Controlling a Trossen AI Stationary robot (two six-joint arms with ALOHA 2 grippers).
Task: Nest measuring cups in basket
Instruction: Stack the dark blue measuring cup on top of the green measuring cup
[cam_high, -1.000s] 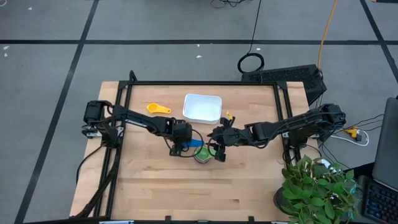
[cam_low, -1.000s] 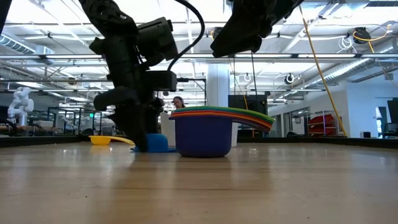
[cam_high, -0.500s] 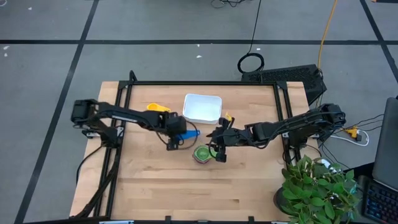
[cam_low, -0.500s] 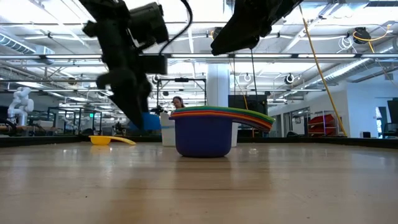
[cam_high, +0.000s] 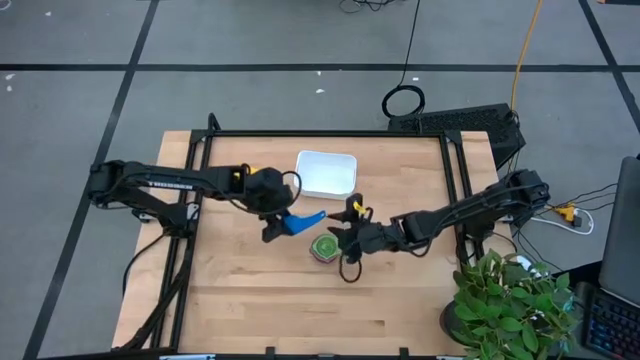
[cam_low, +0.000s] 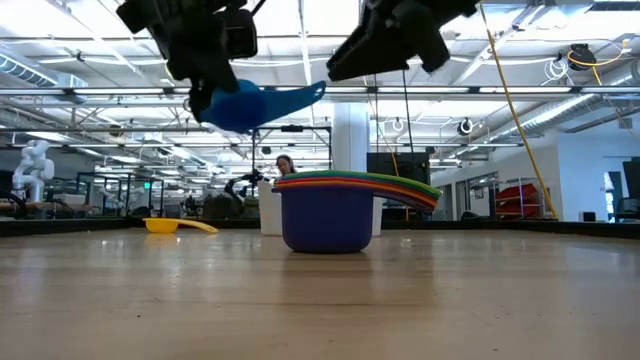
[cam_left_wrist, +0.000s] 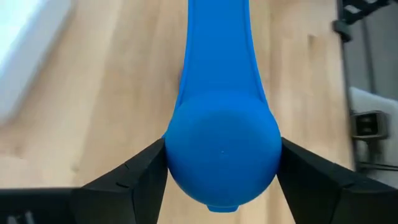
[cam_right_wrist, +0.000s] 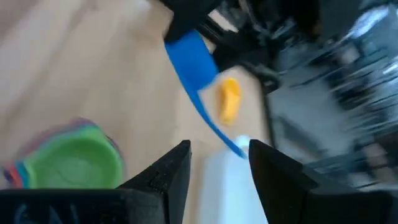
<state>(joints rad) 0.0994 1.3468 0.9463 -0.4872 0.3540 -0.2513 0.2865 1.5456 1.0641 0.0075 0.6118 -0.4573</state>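
Observation:
My left gripper (cam_high: 272, 228) is shut on the blue measuring cup (cam_low: 250, 105) and holds it high above the table, left of the stack. The stack of nested cups (cam_high: 325, 247) stands on the wood with its navy bowl (cam_low: 327, 218) at the bottom and the green cup (cam_right_wrist: 74, 163) on top. My right gripper (cam_high: 343, 250) hovers open just right of the stack, above it (cam_low: 400, 40). The yellow cup (cam_low: 175, 226) lies on the table beyond my left arm. The white basket (cam_high: 325, 172) sits near the far edge. My left gripper pinches the blue cup's round bowl (cam_left_wrist: 221, 155) between its two fingers (cam_left_wrist: 134, 183), one on each side. The flat handle (cam_left_wrist: 217, 50) points away from the gripper, toward the table's right (cam_low: 305, 96). The cup is lifted clear and roughly level.
A dark metal frame (cam_high: 330, 133) borders the table top. A potted plant (cam_high: 510, 300) stands at the near right corner. Bare wood (cam_high: 300, 300) stretches along the near side. The room behind shows shelves and a far-off person (cam_low: 287, 165).
My left gripper has risen from the table beside the stack, carrying the blue cup up and a little toward the left and far edges; the cup has gone from resting on the wood to hanging clear. My right gripper has shifted slightly by the stack.

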